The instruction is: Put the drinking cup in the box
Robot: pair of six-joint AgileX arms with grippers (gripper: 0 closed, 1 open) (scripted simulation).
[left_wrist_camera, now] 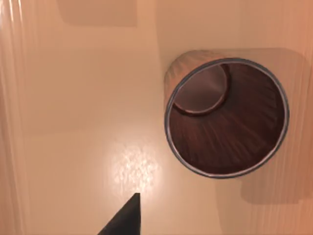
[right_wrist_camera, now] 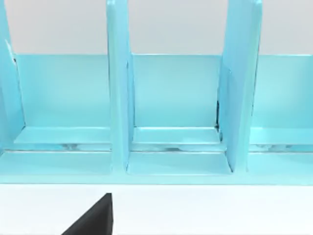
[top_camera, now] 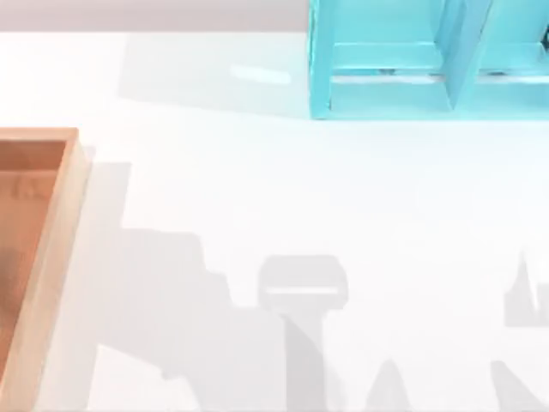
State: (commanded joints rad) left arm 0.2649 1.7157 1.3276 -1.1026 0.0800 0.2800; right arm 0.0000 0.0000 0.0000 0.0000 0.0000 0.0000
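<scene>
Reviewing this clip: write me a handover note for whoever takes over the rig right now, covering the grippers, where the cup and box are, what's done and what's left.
Left gripper: its wrist view looks straight down into the box; one dark fingertip shows at the frame's edge, apart from the cup. I cannot tell how its jaws stand.
Right gripper: idle, facing the light blue shelf frame; one dark fingertip shows over the white table.
Drinking cup: upright on the box floor, mouth up, nothing gripping it.
Box: at the table's left edge.
Done: the cup sits in the box.
Left: probably just pull the left arm clear and park it.
</scene>
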